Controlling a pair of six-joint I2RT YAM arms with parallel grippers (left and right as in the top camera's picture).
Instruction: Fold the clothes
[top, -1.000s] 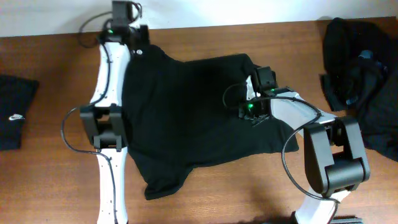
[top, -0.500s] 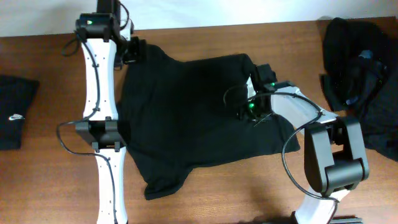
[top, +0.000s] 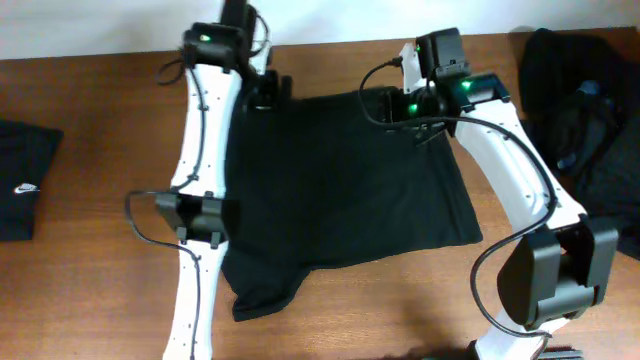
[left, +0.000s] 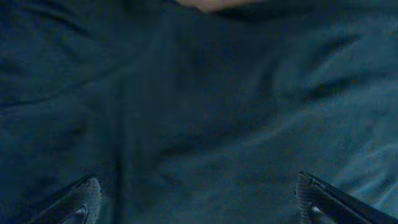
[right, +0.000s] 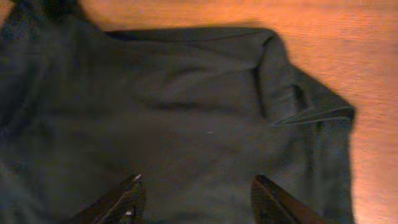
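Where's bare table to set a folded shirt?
Bare table between the folded garment and the left arm; also the front strip below the shirt, between the arms. Crowded: right edge, clothes pile beside the right arm.

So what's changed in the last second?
Left gripper slid right along the shirt's far edge, and its left side is now partly hidden by the arm. Right gripper went from mid-shirt to the far edge. Both look open. The pile and the folded garment stayed put.

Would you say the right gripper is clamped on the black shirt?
No, the right gripper is open, its two fingers wide apart over the black shirt.
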